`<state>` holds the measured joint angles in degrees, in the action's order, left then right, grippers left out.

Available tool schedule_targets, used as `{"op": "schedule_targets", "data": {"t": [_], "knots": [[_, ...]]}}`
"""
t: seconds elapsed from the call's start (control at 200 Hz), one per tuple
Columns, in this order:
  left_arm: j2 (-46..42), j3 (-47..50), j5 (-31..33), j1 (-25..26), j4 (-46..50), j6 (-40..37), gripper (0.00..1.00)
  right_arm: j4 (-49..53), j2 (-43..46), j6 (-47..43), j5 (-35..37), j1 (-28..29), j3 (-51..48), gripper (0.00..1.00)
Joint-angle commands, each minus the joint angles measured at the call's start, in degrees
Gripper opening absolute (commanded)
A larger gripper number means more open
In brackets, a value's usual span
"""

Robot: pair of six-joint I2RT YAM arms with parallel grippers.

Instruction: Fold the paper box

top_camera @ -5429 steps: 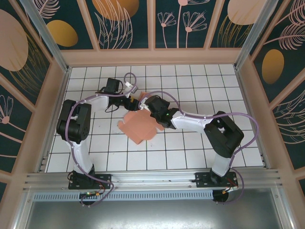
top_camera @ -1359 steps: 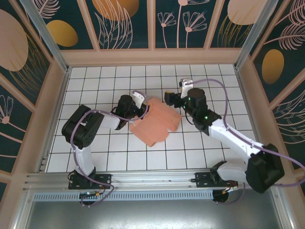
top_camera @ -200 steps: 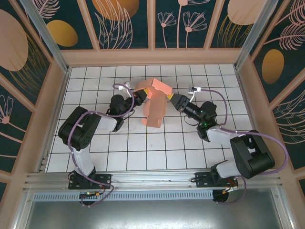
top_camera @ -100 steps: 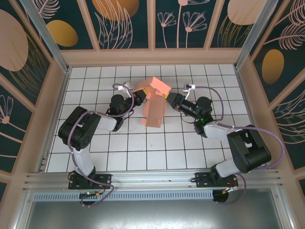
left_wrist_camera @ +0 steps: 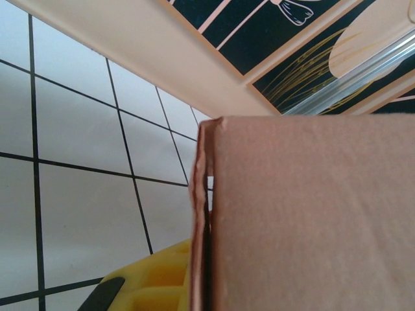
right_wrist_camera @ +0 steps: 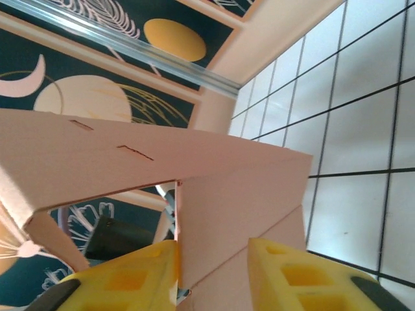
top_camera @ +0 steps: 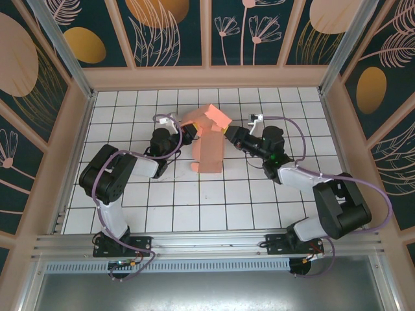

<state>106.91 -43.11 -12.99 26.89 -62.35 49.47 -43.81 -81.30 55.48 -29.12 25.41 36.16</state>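
Bright, even light from overhead fills the top view. The white tiled counter (top_camera: 194,207) shows no glare, and the arms and the paper box (top_camera: 209,155) cast only short, soft shadows. Wide-angle distortion makes the aluminium posts (top_camera: 61,48) lean outward towards the corners. In the left wrist view the box is too near to be sharp. Its facing side lies in shade, a dull brown, and the yellow pad (left_wrist_camera: 155,278) is blurred. In the right wrist view the card is well lit and pale, the yellow pads (right_wrist_camera: 292,272) are soft, and the grid lines are crisp.
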Motion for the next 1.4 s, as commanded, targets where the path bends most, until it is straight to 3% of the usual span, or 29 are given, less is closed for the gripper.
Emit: {"op": "schedule_targets", "data": {"t": [0.0,0.06,0.165,0.3,0.48,1.056,1.211,1.391], "knots": [[-2.5,-0.3,-0.2,0.5,0.6,-4.5,0.0,5.8,2.2,-3.2,4.4,0.6,1.7,0.36],[-2.6,-0.3,0.0,0.5,1.6,-5.9,0.0,6.2,2.4,-3.1,4.7,0.6,1.9,0.37],[-2.4,-0.1,0.9,0.5,2.4,-7.1,0.0,4.0,3.2,-3.5,4.2,0.5,1.6,0.49],[-0.8,-1.3,0.3,0.6,3.4,-4.8,0.0,-1.9,6.3,-3.4,5.3,0.3,-1.7,0.61],[0.4,-2.0,-1.1,0.5,2.6,-3.0,0.0,-2.5,9.0,-4.1,5.5,-0.1,-2.7,0.71],[3.2,-2.5,-2.5,0.5,2.3,-4.2,0.0,4.4,7.2,-1.1,5.8,-3.8,4.1,0.68],[3.5,-2.8,-2.1,0.5,2.4,-2.6,0.0,0.9,6.4,0.2,5.2,-3.8,2.5,0.67],[1.7,-5.8,0.7,0.1,13.1,3.9,0.0,-4.8,10.5,-1.7,7.5,-3.2,-3.8,0.69]]}}
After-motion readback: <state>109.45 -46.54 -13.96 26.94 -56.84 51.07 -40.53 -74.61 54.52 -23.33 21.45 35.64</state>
